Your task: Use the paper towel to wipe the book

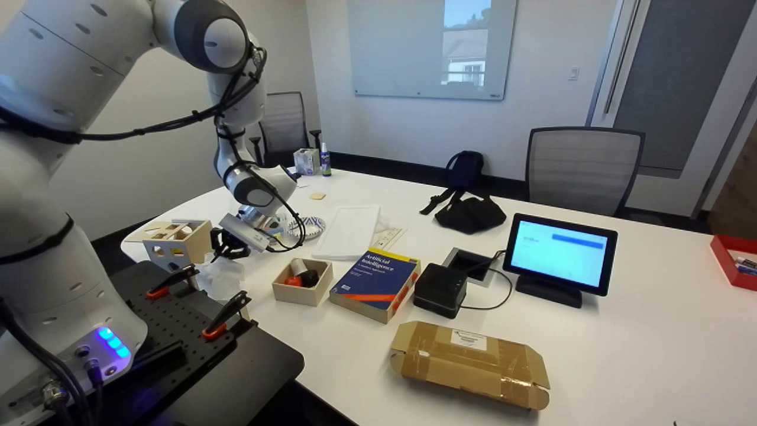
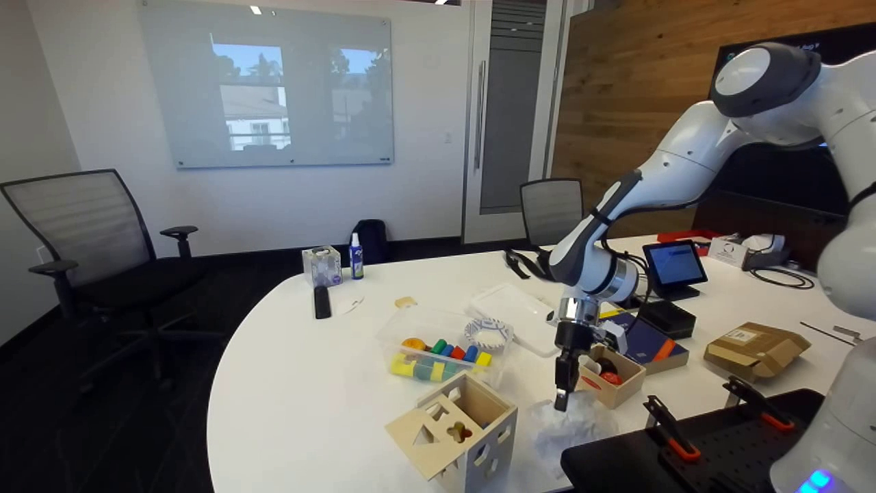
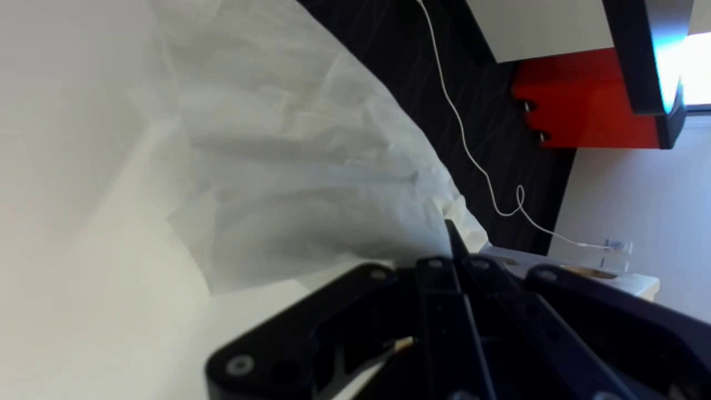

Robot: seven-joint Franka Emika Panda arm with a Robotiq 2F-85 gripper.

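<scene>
The paper towel is a crumpled white wad at the table edge by the robot's base. It also shows in an exterior view and fills much of the wrist view. My gripper points down at the towel, and also shows in an exterior view. In the wrist view its fingers are close together, with towel at the tips; one fingertip is hidden by it. The book, dark blue with orange-red and yellow markings, lies flat away from the gripper, partly behind the arm in an exterior view.
A wooden shape-sorter box stands beside the towel. A small wooden box with objects inside sits between towel and book. A black box and a tan package are near the book. Clamps stick up from the base plate.
</scene>
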